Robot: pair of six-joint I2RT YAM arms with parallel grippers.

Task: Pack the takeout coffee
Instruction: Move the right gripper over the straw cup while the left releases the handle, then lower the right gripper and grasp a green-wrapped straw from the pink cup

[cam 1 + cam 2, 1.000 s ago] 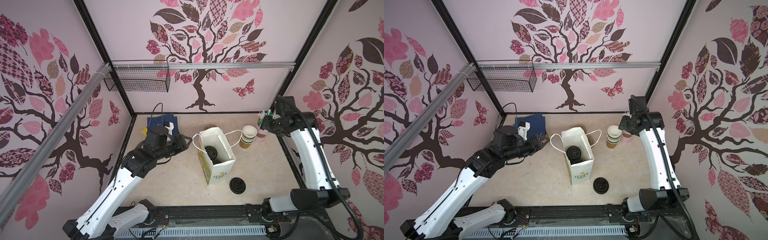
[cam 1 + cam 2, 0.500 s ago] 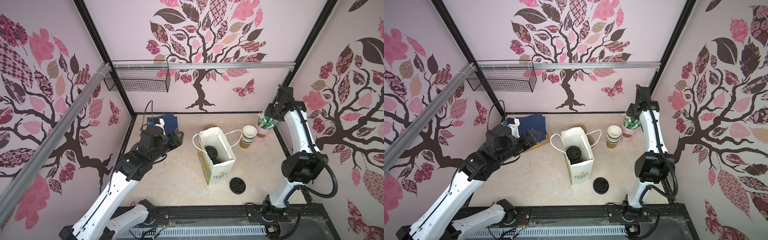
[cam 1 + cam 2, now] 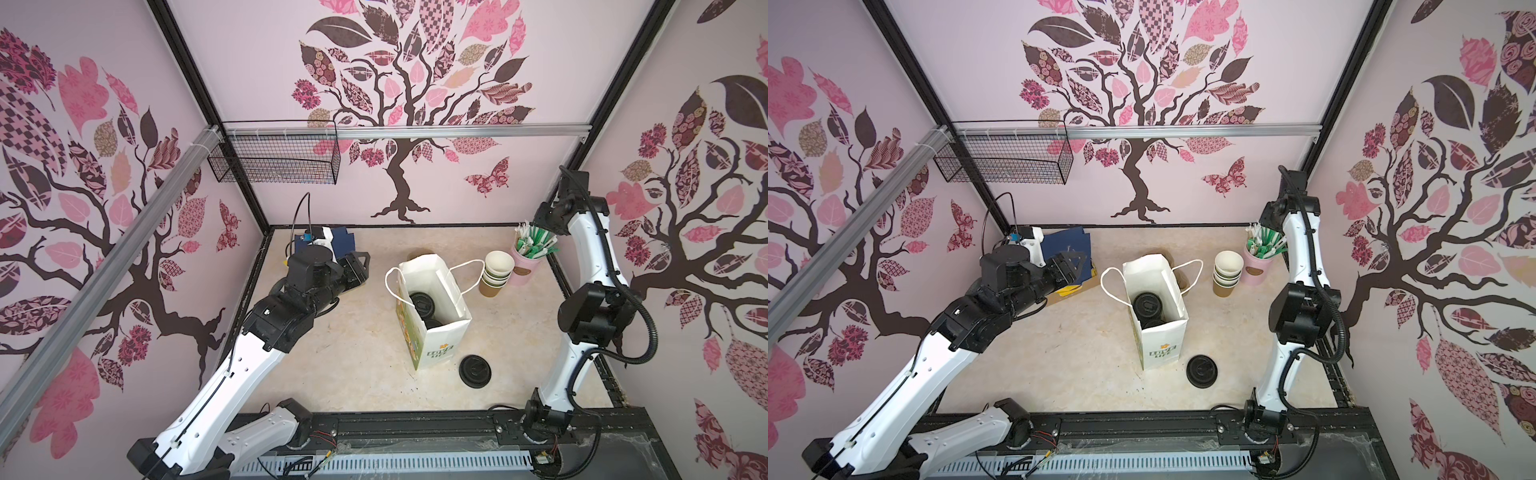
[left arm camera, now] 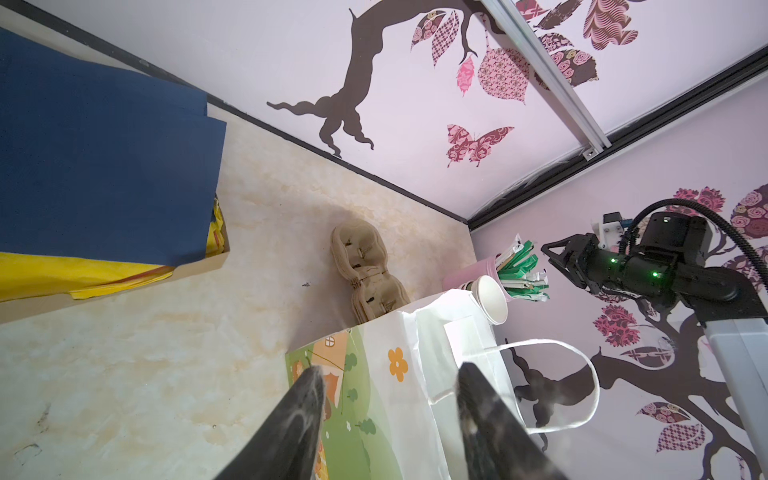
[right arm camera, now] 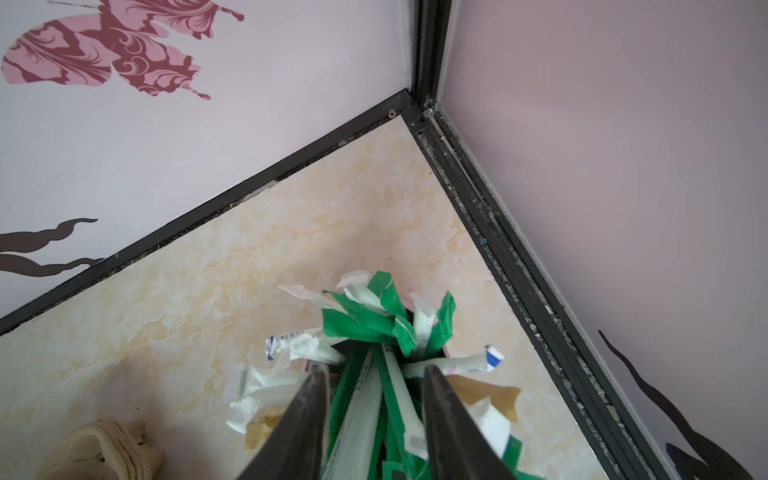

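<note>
top views both show two arms. left gripper (image 4: 390,368) hangs to the left of the white paper bag (image 3: 440,345), jaws apart and empty, well clear of it; i judge it keeps off so as not to knock the bag. right gripper (image 5: 374,369) is to the right and behind the bag, over one pink holder (image 3: 525,266), jaws apart astride the green and white packets (image 5: 365,324); if they pinch one, i cannot tell. probably it wants a packet to go with the drinks. one bag stands upright with its mouth open, so things can go in from above. inside it is the takeout coffee (image 3: 1147,305): two black lids face up, cup bodies hidden, upright so nothing spills. behind the bag lies a beige carrier stack (image 4: 365,266); right of the bag is one nest of lidless cups (image 3: 496,270), about four. in front and right of the bag, one loose lid (image 3: 475,371).
</note>
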